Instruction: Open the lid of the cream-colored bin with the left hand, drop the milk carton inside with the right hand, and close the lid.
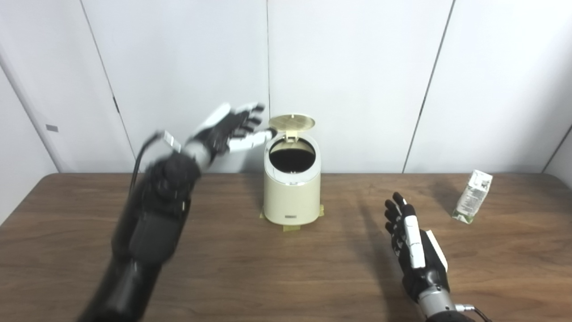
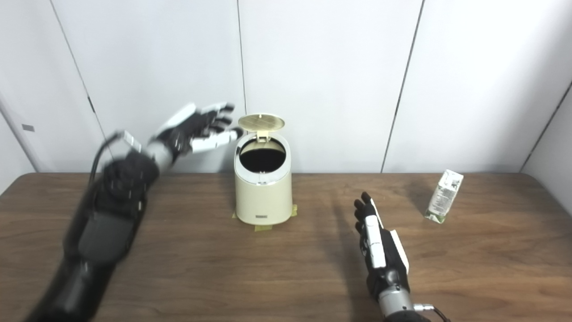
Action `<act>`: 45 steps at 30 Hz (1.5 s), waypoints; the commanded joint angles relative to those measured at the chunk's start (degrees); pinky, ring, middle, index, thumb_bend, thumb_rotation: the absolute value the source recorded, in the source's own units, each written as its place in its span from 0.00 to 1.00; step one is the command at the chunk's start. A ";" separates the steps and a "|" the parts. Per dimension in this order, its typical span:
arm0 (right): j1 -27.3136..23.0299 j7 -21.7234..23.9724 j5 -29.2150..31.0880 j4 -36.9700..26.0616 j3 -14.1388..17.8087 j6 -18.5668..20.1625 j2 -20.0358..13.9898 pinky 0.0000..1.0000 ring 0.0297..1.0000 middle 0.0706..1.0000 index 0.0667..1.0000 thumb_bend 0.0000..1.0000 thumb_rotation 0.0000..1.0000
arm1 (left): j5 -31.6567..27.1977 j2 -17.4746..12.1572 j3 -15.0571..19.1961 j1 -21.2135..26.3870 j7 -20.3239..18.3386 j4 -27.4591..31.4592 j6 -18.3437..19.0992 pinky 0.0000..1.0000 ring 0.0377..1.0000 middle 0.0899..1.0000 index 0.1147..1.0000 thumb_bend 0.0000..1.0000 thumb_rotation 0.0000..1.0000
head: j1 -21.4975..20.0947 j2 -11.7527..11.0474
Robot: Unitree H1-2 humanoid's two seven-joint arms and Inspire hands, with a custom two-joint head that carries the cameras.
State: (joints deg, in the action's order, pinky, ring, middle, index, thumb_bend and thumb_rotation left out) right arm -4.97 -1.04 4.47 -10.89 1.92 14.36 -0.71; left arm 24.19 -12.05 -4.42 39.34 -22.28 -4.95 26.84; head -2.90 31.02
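Twin head views, downward, same table [image 1: 286,268]

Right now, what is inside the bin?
The bin stands with its lid up. Through the opening only a dark interior shows; its bottom cannot be seen. The milk carton is on the table, to the right.

Beside my left hand [image 1: 225,129], smooth glossy plastic bin [image 1: 291,197]; beyond my right hand [image 1: 413,241], printed paper carton [image 1: 472,197]; matt wood-grain table [image 1: 268,268].

cream bin [image 1: 292,192], lid [image 1: 292,121] up, left robot hand [image 1: 232,129] beside it, fingers spread
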 commanded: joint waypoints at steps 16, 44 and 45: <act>-0.84 0.37 0.92 -4.37 0.71 0.49 -0.57 1.00 0.98 0.97 1.00 0.62 1.00 | -14.93 4.32 9.58 -15.05 10.55 12.28 -4.69 0.91 0.93 0.94 0.96 0.51 1.00 | -0.57 1.21; -0.66 -2.96 -3.98 -13.84 8.32 5.29 -9.20 0.75 0.86 0.89 0.90 0.76 0.22 | -23.54 7.44 7.59 -27.84 15.85 14.73 -10.74 0.95 0.97 0.98 0.99 0.52 1.00 | -14.83 3.06; -0.69 -3.25 -4.37 -14.18 8.86 5.96 -9.58 0.78 0.87 0.89 0.90 0.77 0.24 | -23.70 7.25 7.64 -28.15 15.84 15.01 -10.92 0.96 0.97 0.98 1.00 0.52 1.00 | -15.10 3.13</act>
State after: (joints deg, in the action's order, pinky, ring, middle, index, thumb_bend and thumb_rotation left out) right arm -4.09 -3.50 1.35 -23.08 9.83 20.03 -9.05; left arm 0.45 -4.07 3.25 10.22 -7.11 8.18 18.82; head -17.92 34.10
